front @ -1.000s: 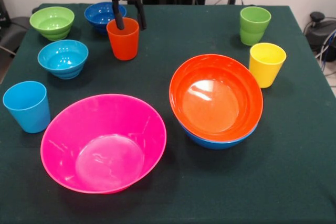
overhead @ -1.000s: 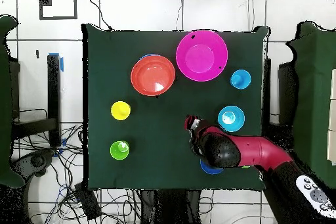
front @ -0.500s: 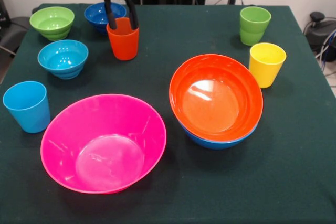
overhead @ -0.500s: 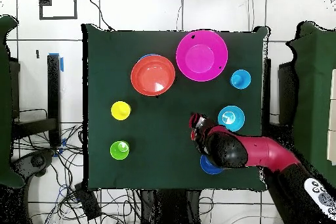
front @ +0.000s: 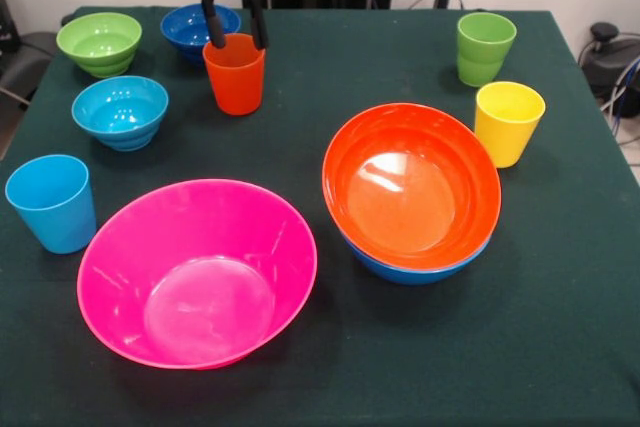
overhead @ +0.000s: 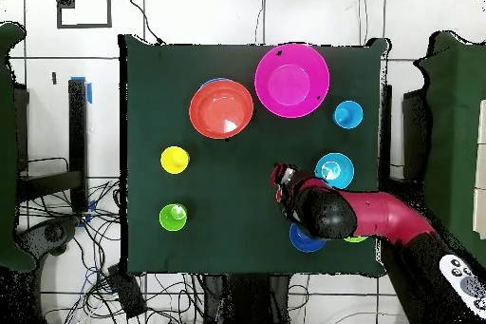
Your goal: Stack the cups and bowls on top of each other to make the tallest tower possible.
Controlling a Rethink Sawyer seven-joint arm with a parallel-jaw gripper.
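Note:
The orange cup stands upright at the back of the table, left of centre. My gripper hangs right over it, open, with one black finger at each side of the rim. In the overhead view the arm covers this cup. The large orange bowl sits nested in the large blue bowl, right of centre. By itself near the front sits the pink bowl. Elsewhere stand the light blue cup, the yellow cup and the green cup.
Three small ridged bowls sit at the back left: green, dark blue just behind the orange cup, and light blue. From above, the arm crosses the dark blue bowl.
The gripper slid left, from one finger over the orange cup to one on each side of it, then rose a little. The cup has stayed in place.

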